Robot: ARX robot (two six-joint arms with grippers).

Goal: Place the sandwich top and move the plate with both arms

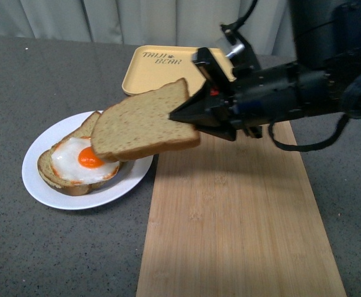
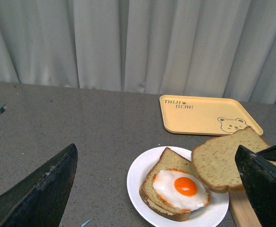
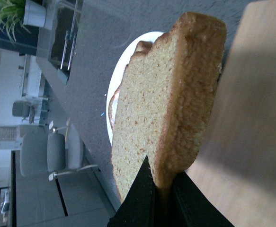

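Note:
My right gripper (image 1: 189,117) is shut on the sandwich top (image 1: 144,122), a plain brown bread slice held flat in the air over the right edge of the white plate (image 1: 41,179). On the plate lies a bread slice with a fried egg (image 1: 84,159). In the right wrist view the fingers (image 3: 145,194) pinch the slice's (image 3: 166,109) crust edge. In the left wrist view my left gripper (image 2: 156,189) is open and empty, above and in front of the plate (image 2: 138,175), with the held slice (image 2: 223,161) to one side.
A bamboo cutting board (image 1: 236,216) lies right of the plate, under my right arm. A yellow tray with a bear drawing (image 1: 161,68) sits behind it near the curtain. The table is dark grey stone (image 1: 56,247).

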